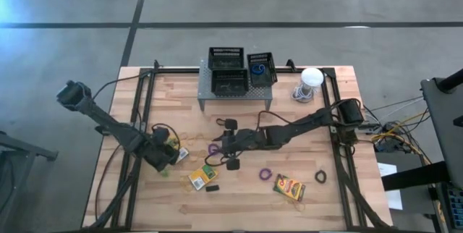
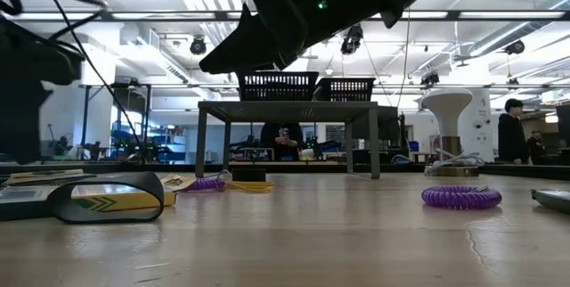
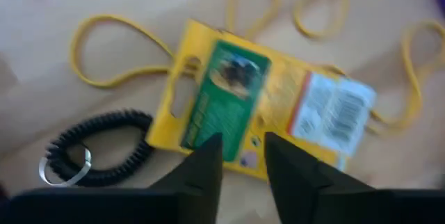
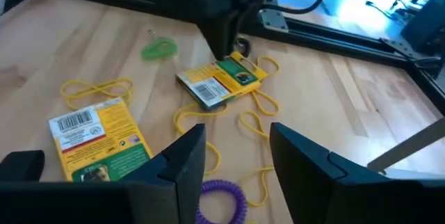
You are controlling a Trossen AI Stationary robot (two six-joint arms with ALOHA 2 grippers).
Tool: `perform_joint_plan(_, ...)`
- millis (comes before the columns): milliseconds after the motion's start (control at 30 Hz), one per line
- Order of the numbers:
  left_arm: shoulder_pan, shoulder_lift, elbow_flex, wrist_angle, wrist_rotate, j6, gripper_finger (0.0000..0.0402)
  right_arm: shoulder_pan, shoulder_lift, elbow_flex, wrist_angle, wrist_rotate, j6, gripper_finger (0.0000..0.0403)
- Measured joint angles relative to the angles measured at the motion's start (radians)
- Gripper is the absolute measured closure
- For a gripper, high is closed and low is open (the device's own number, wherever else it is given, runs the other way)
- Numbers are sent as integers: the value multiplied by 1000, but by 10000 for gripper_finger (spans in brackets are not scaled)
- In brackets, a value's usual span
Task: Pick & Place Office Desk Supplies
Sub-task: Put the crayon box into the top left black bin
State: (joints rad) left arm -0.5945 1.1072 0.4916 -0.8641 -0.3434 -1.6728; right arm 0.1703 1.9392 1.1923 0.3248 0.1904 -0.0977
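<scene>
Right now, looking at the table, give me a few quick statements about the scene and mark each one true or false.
1. The left gripper hovers over a crayon box. True.
2. The right gripper grips a crayon box. False: it is open and holds nothing.
3. The baskets sit on the grey shelf. True.
4. The table holds only one crayon box. False: the high view shows three.

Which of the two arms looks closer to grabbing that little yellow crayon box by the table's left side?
The left. Its gripper hangs open right over the crayon box, fingers either side of its edge. The right gripper is open too, but sits farther off, near mid-table.
</scene>
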Motion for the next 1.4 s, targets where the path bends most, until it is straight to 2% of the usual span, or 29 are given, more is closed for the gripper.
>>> perform_joint_plan(300, 182, -2, -10, -49, -4, 81, 171, 2, 0, -6, 4, -12, 8, 253)
perform_joint_plan(400, 215, -8, -20, -34, 23, 131, 159, 2, 0, -13, 4, -14, 17, 253)
perform_joint_plan(533, 242, -25, -70, 63, 84, 180, 163, 2, 1, -23, 4, -17, 19, 252)
perform_joint_plan(833, 250, -141, -157, 201, 104, 203, 211, 2, 1, -25, 6, -17, 39, 253)
perform_joint_plan(1100, 249, -267, -160, 222, 116, 275, 311, 2, 1, -26, 7, -16, 51, 258)
perform_joint_plan(1300, 249, -312, -160, 220, 115, 317, 389, 2, 1, -26, 7, -16, 53, 266)
perform_joint_plan(1400, 249, -321, -160, 218, 116, 335, 396, 2, 1, -26, 7, -16, 53, 269)
